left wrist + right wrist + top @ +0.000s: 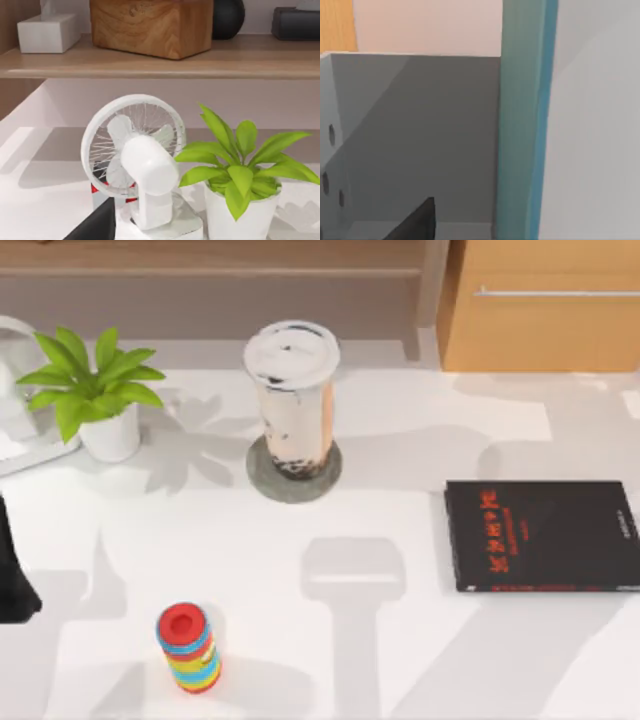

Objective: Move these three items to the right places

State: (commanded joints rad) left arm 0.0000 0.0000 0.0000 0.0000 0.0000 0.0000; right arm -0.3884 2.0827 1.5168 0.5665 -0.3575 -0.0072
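The cup (292, 390) already stands on its coaster (294, 471); the teal book (525, 120) still needs laying on the black book (545, 535) at the table's right edge. Whether either arm's fingers grip anything, I cannot tell.

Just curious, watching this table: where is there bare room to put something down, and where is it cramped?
The widest bare patch lies mid-table, between the coaster under the tea cup, the ring stack and the black book. The strip right of the cup is free too. It is crowded at far left, where plant and fan stand close.
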